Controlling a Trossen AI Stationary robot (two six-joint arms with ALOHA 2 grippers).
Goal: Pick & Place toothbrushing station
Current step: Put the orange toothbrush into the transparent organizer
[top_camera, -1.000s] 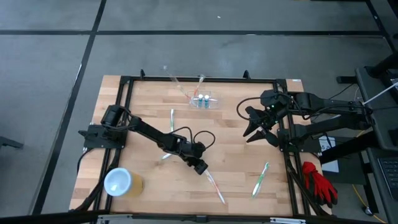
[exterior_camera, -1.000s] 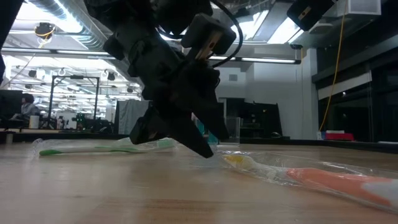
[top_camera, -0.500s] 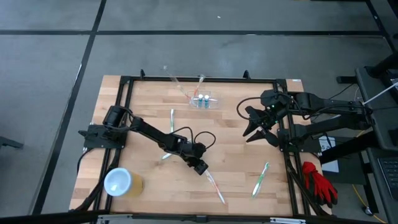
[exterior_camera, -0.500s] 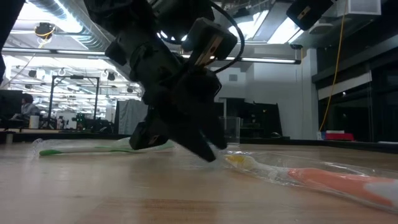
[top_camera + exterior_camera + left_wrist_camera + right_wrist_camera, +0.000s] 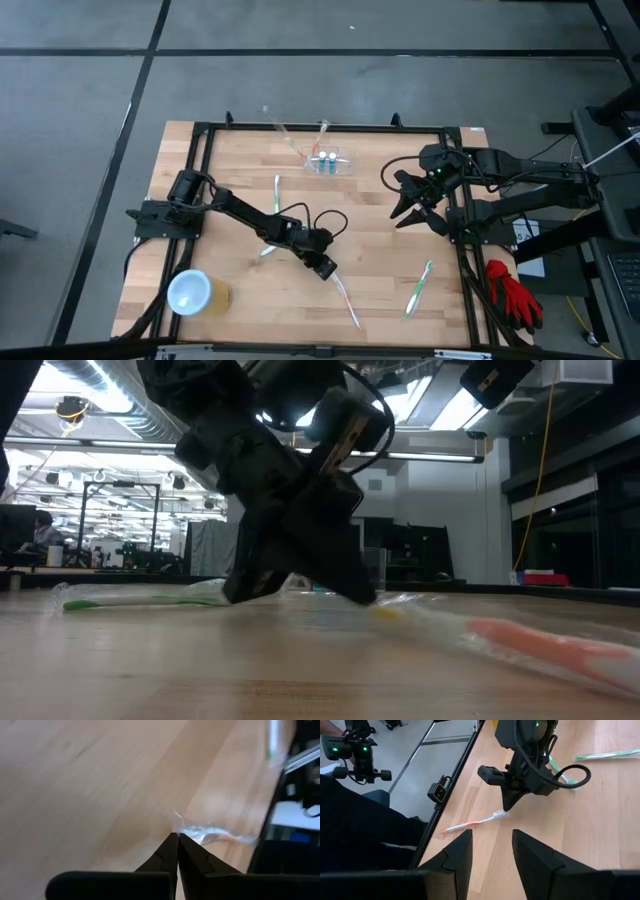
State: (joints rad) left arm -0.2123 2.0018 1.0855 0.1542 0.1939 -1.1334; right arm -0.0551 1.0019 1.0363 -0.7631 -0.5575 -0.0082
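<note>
The toothbrushing station (image 5: 328, 162), a small clear holder, stands on the table's far middle with no gripper near it. An orange-handled toothbrush in a clear wrapper (image 5: 347, 303) lies on the wood near the table's front middle. My left gripper (image 5: 328, 272) is shut at its far end, low over the table. My right gripper (image 5: 415, 212) hangs open above the table's right side, nothing between its fingers (image 5: 460, 851). My left gripper pinches the clear wrapper's end (image 5: 186, 831), beside the brush head, between its two fingertips. The fingers slant down from the table's far left, roughly along the toothbrush. The orange handle (image 5: 530, 640) lies low along the table toward the near right.
A yellow cup with a white top (image 5: 195, 293) stands at the near left. Green toothbrushes lie at the near right (image 5: 418, 288), left of centre (image 5: 277, 190) and beside my left arm (image 5: 265, 250). A red glove (image 5: 515, 295) lies beyond the right frame rail.
My left gripper has shut on the wrapper's end while staying where it was. In the low view the wrapped toothbrush's head end has shifted slightly with it. My right arm has kept still.
</note>
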